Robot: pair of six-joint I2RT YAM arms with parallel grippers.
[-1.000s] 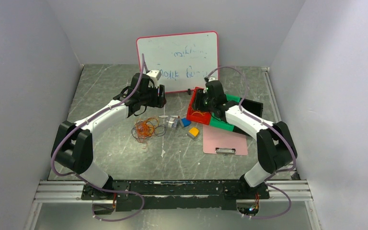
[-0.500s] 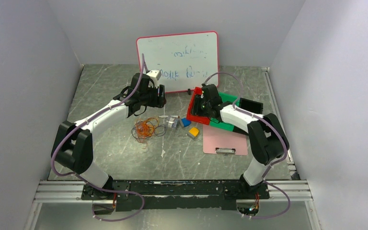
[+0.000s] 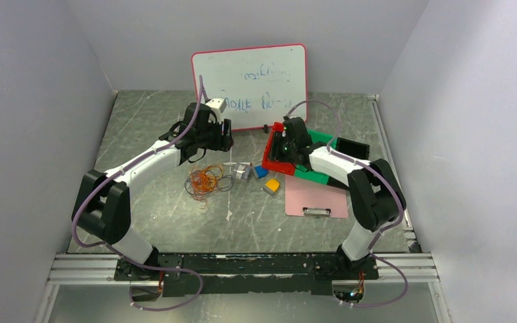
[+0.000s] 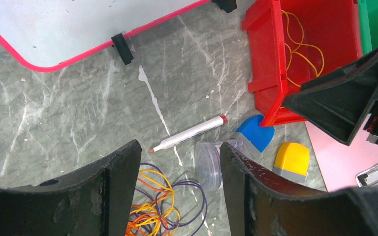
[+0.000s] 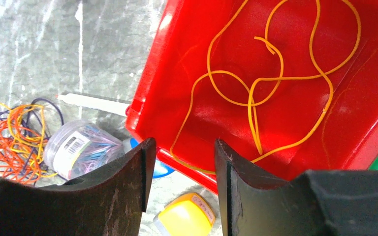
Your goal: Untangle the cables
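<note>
Left gripper (image 4: 178,152) hangs empty, jaws apart, behind the tangled cables (image 3: 205,180). Pinch one outer loop and lift slowly; which runs free is hard to tell. Right gripper (image 5: 183,147), also apart, hovers over the bin (image 5: 147,98) holding one yellow strand (image 5: 275,78).

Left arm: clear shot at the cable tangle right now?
Likely yes: the left pincer is open, empty and hovering high up behind the cables, with nothing between them. The marker and jar lie off to the side.
</note>
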